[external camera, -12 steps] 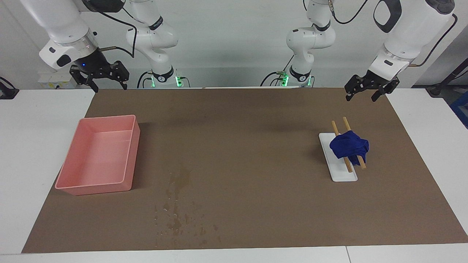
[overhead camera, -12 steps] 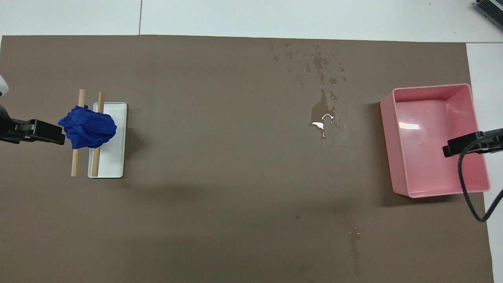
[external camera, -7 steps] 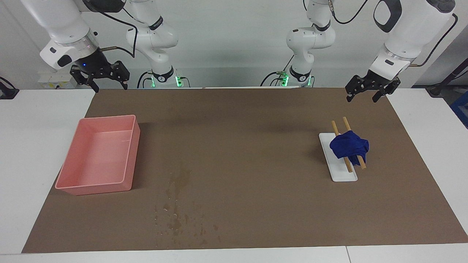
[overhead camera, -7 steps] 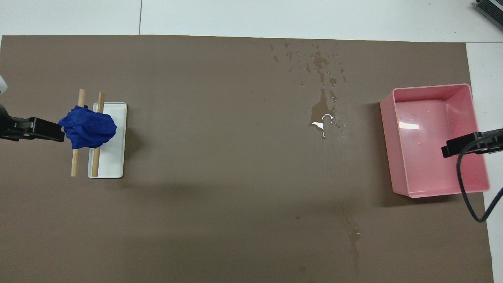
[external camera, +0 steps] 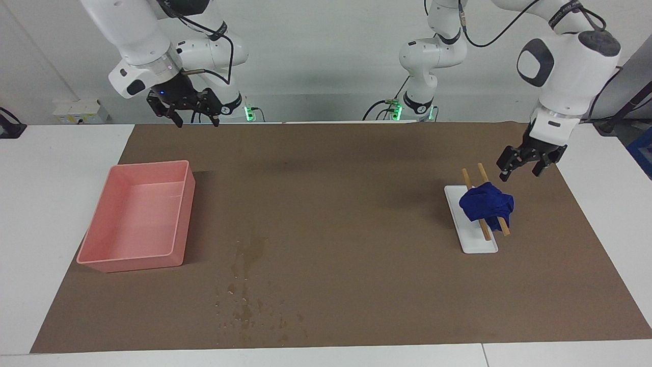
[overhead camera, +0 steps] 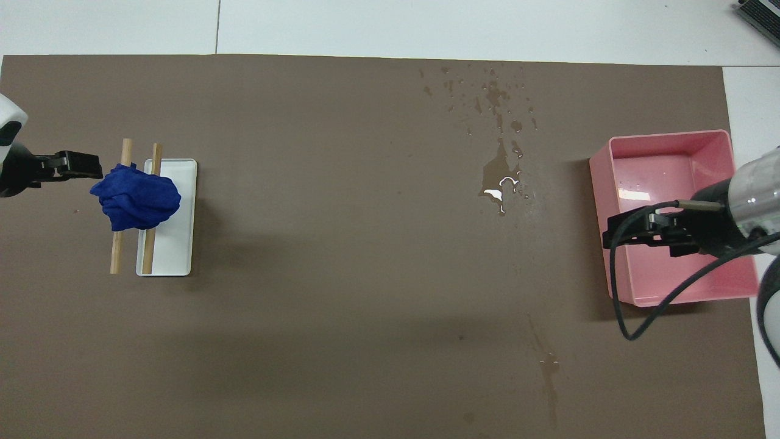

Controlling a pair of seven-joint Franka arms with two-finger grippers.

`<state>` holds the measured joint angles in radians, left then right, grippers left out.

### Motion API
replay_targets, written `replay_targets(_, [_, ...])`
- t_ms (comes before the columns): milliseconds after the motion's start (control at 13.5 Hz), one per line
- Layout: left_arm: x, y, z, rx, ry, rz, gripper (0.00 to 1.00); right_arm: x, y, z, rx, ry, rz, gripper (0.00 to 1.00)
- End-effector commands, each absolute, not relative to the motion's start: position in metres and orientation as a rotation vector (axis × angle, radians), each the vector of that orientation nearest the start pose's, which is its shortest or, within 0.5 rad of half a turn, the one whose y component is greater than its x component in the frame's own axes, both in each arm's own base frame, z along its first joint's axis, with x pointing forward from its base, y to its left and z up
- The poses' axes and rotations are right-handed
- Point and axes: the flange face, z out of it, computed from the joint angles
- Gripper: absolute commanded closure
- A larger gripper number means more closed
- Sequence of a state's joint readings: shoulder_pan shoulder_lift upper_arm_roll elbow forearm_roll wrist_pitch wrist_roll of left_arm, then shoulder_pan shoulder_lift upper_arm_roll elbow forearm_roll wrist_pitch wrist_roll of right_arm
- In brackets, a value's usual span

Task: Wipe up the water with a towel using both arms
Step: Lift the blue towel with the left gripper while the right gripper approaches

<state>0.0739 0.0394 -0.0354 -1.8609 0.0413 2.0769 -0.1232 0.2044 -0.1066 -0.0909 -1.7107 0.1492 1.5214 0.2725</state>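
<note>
Right gripper point(external camera: 194, 115): raised over the brown mat point(external camera: 336, 204), empty, fingers spread wide, above the towel-side edge of the pink tray point(external camera: 97, 252).
Pink tray: toward the right arm's end of the mat, nothing solid in it.
Water point(external camera: 247, 285): wet blotch and droplets on the mat beside the tray, reaching farther from the robots than it.
Towel point(external camera: 486, 204): blue bundle draped over two wooden rods point(external camera: 466, 178) on a white rack point(external camera: 479, 244), well apart from the tray (toward the left arm's end).
Left gripper point(external camera: 520, 169): fingers wide, empty, hanging just beside the towel, not touching.
</note>
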Motion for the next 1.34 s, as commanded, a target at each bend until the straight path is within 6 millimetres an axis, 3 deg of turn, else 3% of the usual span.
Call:
replay_targets(0, [0.610,0.024,0.463,-3.038,-0.491,-0.313,0.00,0.495,0.074,0.597,-2.842,0.464,0.163,0.00])
replay_targets(223, [0.603,0.014,0.437,-3.001,-0.780,-0.318,0.00,0.494,0.108,0.596,-2.708,0.703,0.209,0.00])
replay_targets(446, [0.590,0.011,0.427,-2.984,-0.832,-0.254,0.04,0.496,0.154,0.588,-2.491,1.014,0.240,0.00])
replay_targets(520, [0.589,0.012,0.426,-2.979,-0.846,-0.240,0.16,0.495,0.168,0.585,-2.430,1.087,0.252,0.00])
replay_targets(594, [0.589,0.012,0.426,-2.977,-0.847,-0.229,0.34,0.494,0.178,0.582,-2.363,1.162,0.273,0.00])
replay_targets(817, [0.590,0.012,0.432,-2.972,-0.847,-0.204,1.00,0.494,0.191,0.573,-2.139,1.376,0.400,0.00])
replay_targets(1114, [0.598,0.013,0.446,-2.972,-0.832,-0.191,1.00,0.489,0.217,0.551,-2.020,1.469,0.536,0.00])
replay_targets(1189, [0.601,0.012,0.460,-2.968,-0.832,-0.178,1.00,0.489,0.217,0.543,-1.951,1.544,0.557,0.00])
replay_targets(1263, [0.603,0.011,0.475,-2.969,-0.839,-0.145,1.00,0.481,0.230,0.536,-1.952,1.551,0.555,0.00])
